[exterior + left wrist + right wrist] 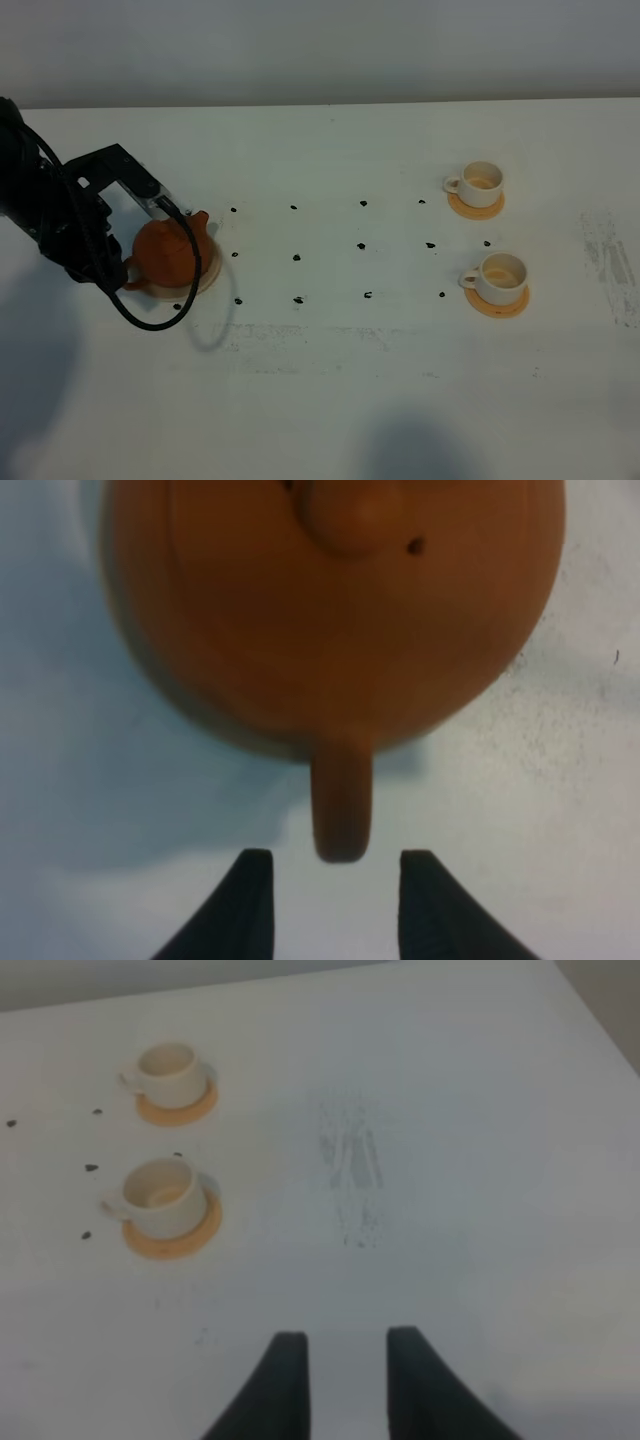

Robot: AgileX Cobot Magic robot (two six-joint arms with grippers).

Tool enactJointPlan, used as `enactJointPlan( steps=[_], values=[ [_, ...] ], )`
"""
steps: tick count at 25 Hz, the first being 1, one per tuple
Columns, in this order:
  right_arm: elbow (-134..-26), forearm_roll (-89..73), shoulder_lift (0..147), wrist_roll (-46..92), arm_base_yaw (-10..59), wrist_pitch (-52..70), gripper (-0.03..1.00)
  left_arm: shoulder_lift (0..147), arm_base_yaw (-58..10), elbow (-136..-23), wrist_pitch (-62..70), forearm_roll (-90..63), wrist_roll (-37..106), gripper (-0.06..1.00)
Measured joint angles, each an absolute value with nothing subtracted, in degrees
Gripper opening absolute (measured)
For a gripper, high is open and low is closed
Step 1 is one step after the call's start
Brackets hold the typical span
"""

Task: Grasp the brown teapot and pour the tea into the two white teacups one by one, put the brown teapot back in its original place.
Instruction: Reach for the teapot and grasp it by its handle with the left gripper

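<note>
Teapot (165, 250), 1: left on the surface (330, 390), seated on the beige coaster (211, 273), 1, its home spot. Its handle points at the left fingers (245, 900), which stand apart either side of the handle tip without pinching it. They are lined up to take or let go; which, cannot tell.
Cups, 2: far right (482, 180) and near right (503, 275), each on an orange coaster (475, 208), 2; the insides look tan, probably tea.
Right fingers (285, 1380): narrow gap, empty, idle right of the cups.
</note>
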State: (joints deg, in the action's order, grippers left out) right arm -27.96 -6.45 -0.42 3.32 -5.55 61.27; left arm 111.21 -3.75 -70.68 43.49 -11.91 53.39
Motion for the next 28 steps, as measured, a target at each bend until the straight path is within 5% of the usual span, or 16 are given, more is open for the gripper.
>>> enactJointPlan(
  steps=[24, 28],
  values=[
    [-27.96, -6.45, -0.42, 3.32, -5.55, 61.27, 0.22, 111.86, -4.68, -70.68, 41.44, -11.76, 51.85, 0.29],
    [-27.96, -6.45, -0.42, 3.32, -5.55, 61.27, 0.22, 112.82, -4.68, -70.68, 41.32, -11.76, 50.77, 0.21]
  ],
)
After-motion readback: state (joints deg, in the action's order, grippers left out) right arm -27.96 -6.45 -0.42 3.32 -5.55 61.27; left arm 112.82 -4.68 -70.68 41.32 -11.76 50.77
